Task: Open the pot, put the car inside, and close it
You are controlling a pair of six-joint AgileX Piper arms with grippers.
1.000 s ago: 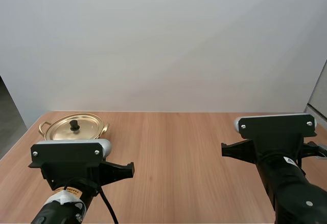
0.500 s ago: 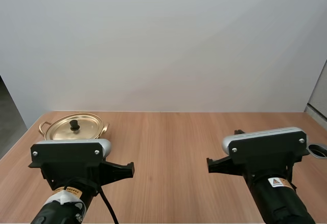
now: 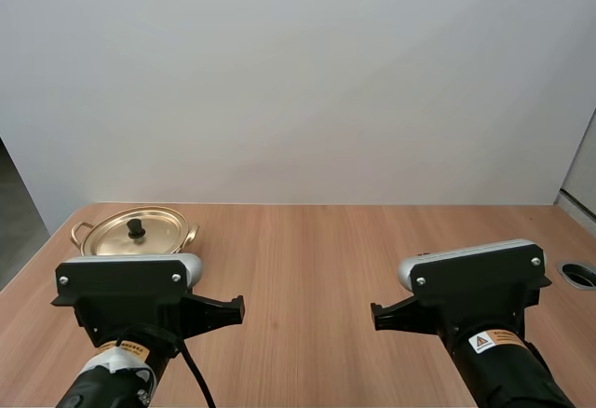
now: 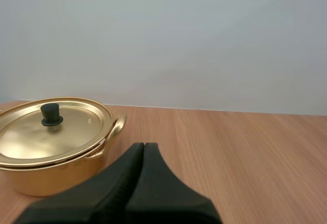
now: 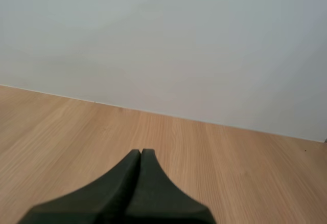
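I see the gold pot [image 4: 46,175] at the far left corner of the table [image 3: 317,250], its lid [image 4: 30,132] on. My left gripper [image 4: 143,147] hovers near it, fingers clenched together on nothing. My right gripper [image 5: 141,153] is well apart over the table's right side, likewise clenched and empty.

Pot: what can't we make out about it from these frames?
- Inside of the pot: hidden under the lid in the high and left wrist views, so its contents cannot be told.
- Pot's near wall, high view: behind the left arm.
- Pot's side away from the left gripper, left wrist view: cut off by the picture's edge.
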